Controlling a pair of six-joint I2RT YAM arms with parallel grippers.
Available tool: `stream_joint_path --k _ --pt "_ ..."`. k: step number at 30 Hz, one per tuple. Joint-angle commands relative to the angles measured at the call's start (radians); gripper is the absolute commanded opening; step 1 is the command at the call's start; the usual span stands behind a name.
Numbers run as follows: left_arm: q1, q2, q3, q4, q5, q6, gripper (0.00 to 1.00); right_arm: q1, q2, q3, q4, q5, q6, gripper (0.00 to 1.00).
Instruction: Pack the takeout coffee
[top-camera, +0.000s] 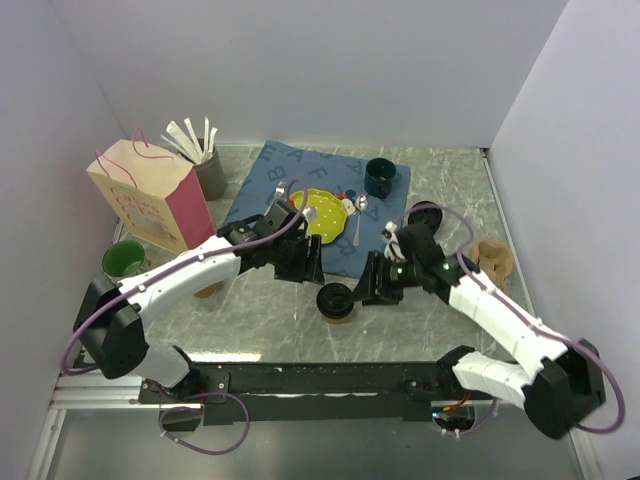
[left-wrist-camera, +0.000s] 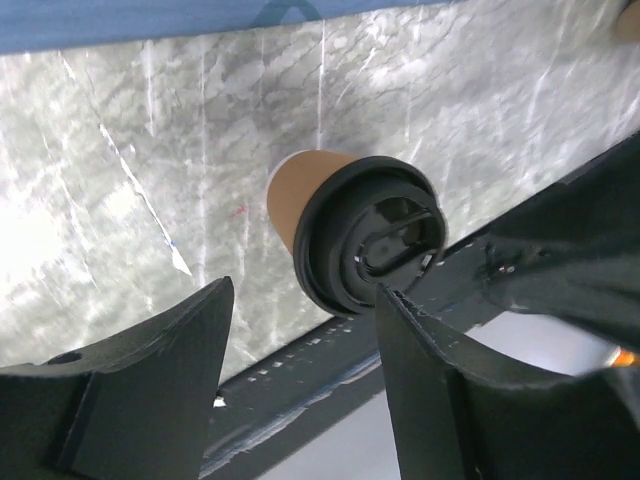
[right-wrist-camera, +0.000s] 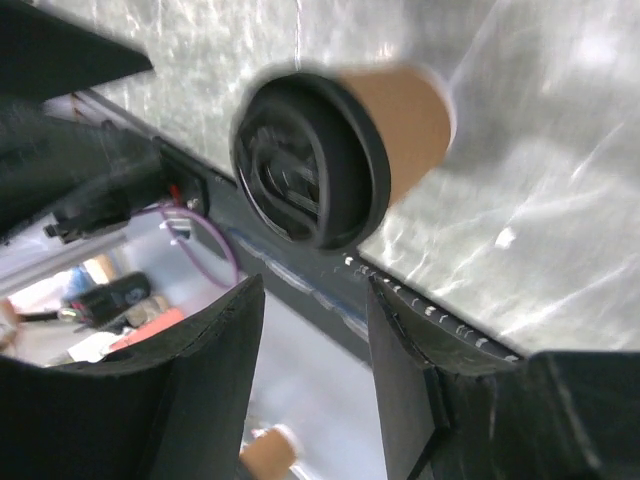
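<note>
The takeout coffee (top-camera: 335, 301) is seen standing upright on the surface (top-camera: 260, 322), near the middle of the scene and just far of the arms' base rail, with its black lid (left-wrist-camera: 371, 240) on. It is not held. The left end effector (top-camera: 308, 268) is spread wide with nothing between its fingers; in the left wrist view the cup is seen beyond the gap. The right end effector (top-camera: 368, 283) is likewise parted and empty, and is placed just to the right of the cup, which is framed beyond its fingertips in the right wrist view.

The packing is judged not to be begun: the cup is not gripped, lifted or placed in anything. A tan and pink paper bag (top-camera: 150, 196) with string handles stands at the far left, well apart from the cup, and is taken to be the likely container. A grasp, a carry across to the left and a lowering into the bag are therefore judged to be left.

Whether either end effector touches the cup cannot be told. In the left wrist view one fingertip overlaps the lid's rim, but contact is not shown. The cup's base is hidden by its lid in the top view. The inside of the bag cannot be seen, so its contents are unknown. The right wrist view is blurred, and the details of the lid are hard to make out there.
</note>
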Motion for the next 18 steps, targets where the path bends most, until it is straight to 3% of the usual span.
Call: stream_joint_path --k 1,5,12,18 --pt "0.005 0.04 0.006 0.05 0.073 0.138 0.64 0.04 -0.129 -0.153 0.166 0.047 0.266 0.52" --pt "0.005 0.053 -0.023 0.11 0.141 0.175 0.65 0.051 -0.131 -0.206 0.259 0.035 0.311 0.51" --pt "0.005 0.085 -0.058 0.136 0.13 0.174 0.64 0.089 -0.079 -0.206 0.319 0.059 0.317 0.48" --pt "0.005 0.082 -0.107 0.165 0.118 0.134 0.63 0.112 -0.042 -0.128 0.251 0.079 0.257 0.47"
